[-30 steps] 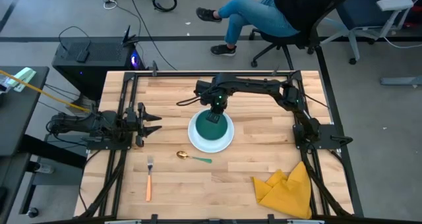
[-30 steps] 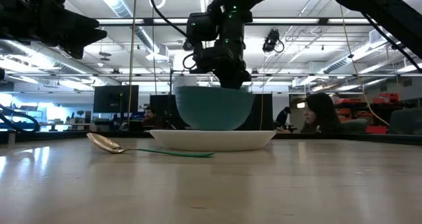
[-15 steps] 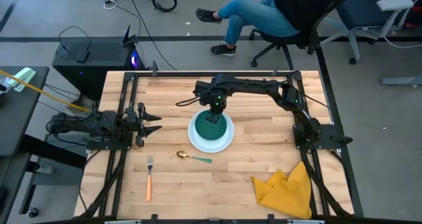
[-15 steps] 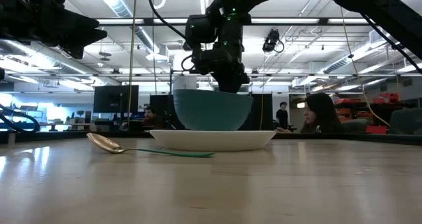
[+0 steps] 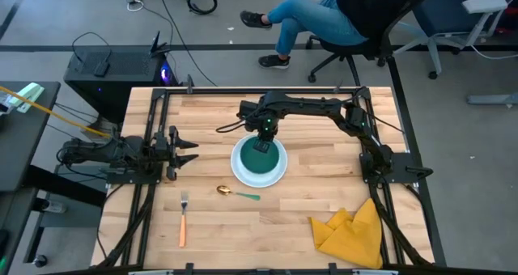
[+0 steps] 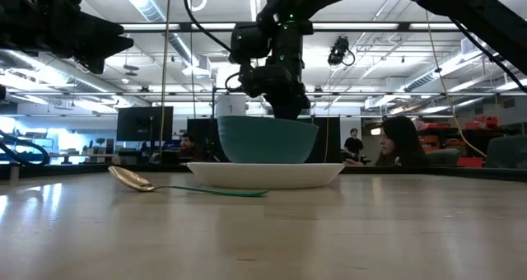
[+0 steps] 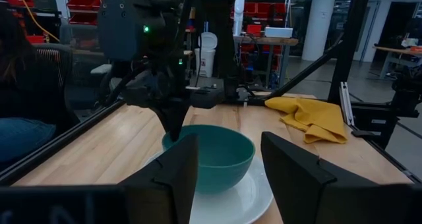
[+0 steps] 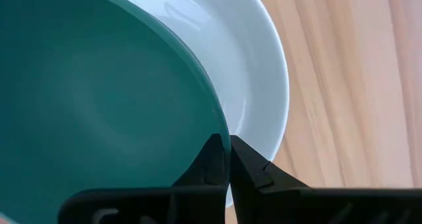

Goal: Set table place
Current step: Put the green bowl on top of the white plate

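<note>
A teal bowl (image 5: 261, 157) stands upright on a round white plate (image 5: 243, 175) at the table's middle; both also show in the low view, bowl (image 6: 265, 140) and plate (image 6: 265, 175). My right gripper (image 5: 262, 140) reaches in from the right and is shut on the bowl's far rim. A gold spoon with a teal handle (image 5: 235, 193) lies just near-left of the plate. An orange-handled fork (image 5: 183, 218) lies at the near left. My left gripper (image 7: 227, 178) waits open at the table's left edge, pointing at the bowl (image 7: 210, 157). My right gripper pinches the bowl's rim (image 8: 219, 133) on its far side, one finger inside the bowl and one outside. The fingers (image 6: 284, 107) come from above, pointing down. The bowl sits level, its base down in the plate (image 7: 254, 191).
A crumpled yellow cloth (image 5: 352, 230) lies at the near right corner. Black frame rails (image 5: 154, 145) run along the left and right sides of the wooden table (image 5: 324, 178). A person sits on an office chair (image 5: 356, 24) beyond the far edge.
My right gripper has gone down with the bowl, still shut on its rim. The bowl has sunk lower into the plate and stays upright.
</note>
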`<action>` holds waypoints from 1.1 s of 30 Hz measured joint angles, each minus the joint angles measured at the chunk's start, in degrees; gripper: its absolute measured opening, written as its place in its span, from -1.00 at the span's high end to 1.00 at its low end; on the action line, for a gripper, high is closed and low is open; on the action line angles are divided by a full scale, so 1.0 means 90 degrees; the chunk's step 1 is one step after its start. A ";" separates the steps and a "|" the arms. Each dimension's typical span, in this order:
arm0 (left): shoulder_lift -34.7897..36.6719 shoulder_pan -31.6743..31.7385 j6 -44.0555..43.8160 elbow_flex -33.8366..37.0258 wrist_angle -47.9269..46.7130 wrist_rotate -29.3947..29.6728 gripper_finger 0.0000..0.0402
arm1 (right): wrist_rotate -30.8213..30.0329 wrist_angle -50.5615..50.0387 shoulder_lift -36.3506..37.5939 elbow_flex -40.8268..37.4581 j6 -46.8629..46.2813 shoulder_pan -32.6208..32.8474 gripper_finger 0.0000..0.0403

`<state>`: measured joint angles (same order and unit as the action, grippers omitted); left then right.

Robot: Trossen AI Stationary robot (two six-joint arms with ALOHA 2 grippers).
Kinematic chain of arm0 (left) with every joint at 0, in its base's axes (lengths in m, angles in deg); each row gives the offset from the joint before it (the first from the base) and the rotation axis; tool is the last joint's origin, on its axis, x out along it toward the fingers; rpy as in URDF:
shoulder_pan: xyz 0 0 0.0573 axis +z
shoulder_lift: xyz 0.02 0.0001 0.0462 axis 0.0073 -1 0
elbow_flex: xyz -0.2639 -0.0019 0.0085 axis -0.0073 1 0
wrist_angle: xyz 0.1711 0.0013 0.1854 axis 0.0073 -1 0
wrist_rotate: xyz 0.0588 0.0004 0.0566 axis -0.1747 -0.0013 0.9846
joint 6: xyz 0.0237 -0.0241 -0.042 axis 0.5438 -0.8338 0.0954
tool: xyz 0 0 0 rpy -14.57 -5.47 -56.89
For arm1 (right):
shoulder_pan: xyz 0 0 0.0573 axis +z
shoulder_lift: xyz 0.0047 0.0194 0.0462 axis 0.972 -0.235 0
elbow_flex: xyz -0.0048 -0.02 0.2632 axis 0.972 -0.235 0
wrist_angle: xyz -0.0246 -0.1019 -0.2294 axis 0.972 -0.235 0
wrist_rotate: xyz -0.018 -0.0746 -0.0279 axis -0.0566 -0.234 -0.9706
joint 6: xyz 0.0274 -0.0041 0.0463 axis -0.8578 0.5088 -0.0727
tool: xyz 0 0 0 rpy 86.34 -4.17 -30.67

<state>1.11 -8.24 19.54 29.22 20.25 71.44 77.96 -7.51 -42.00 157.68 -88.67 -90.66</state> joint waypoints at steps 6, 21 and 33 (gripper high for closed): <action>-0.0002 0.0001 0.0002 0.0000 -0.0001 0.0000 0.13 | 0.0035 -0.0050 -0.0131 -0.0004 0.0057 -0.0045 0.98; 0.0000 -0.0001 0.0001 0.0000 -0.0001 0.0000 0.13 | 0.0057 0.0115 -0.0136 -0.0004 0.0067 -0.0037 0.95; -0.0001 0.0001 0.0001 0.0000 0.0001 0.0001 0.11 | 0.0056 0.0118 -0.0141 -0.0002 0.0062 -0.0037 0.72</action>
<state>1.10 -8.23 19.55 29.22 20.25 71.45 78.47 -6.45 -43.26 157.67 -88.10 -91.00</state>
